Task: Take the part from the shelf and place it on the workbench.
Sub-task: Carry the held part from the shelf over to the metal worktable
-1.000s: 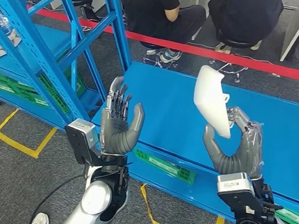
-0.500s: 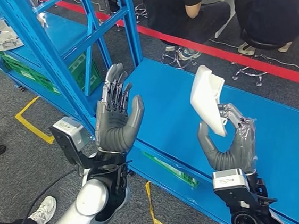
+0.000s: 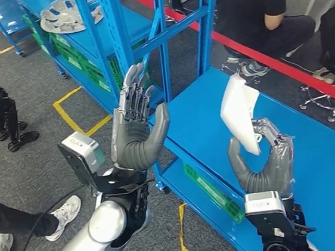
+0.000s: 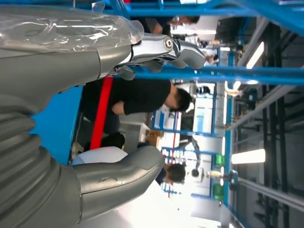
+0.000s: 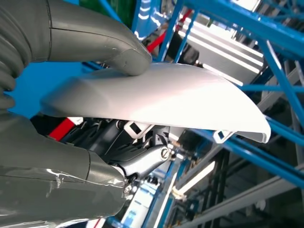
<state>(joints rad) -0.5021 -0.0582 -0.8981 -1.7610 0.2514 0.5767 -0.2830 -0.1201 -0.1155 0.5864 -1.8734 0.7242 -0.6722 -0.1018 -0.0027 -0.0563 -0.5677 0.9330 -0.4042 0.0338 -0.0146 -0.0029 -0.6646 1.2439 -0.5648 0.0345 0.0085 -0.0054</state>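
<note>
Ok, head view: right hand [image 3: 263,162] grips the white part [image 3: 240,114] between thumb and fingers, part standing upright in the air above the blue workbench [image 3: 323,163], not touching it. Left hand [image 3: 135,129] is raised upright, fingers fairly close together, holding nothing, just in front of the blue shelf [image 3: 118,23] uprights. More white parts [image 3: 66,15] lie on a shelf level at the far left. A seated person [image 3: 262,13] in black is behind the red barrier tape [image 3: 281,65].

Left wrist view: left hand [image 4: 86,128] with thumb and fingers apart, nothing between them. Adds people in black beyond the bench and racking further back.

Right wrist view: thumb [image 5: 97,40] presses on the part's [image 5: 161,102] smooth curved face, fingers [image 5: 143,161] clamp underneath. Shows small clip tabs on the part's underside, which the head view doesn't resolve.
</note>
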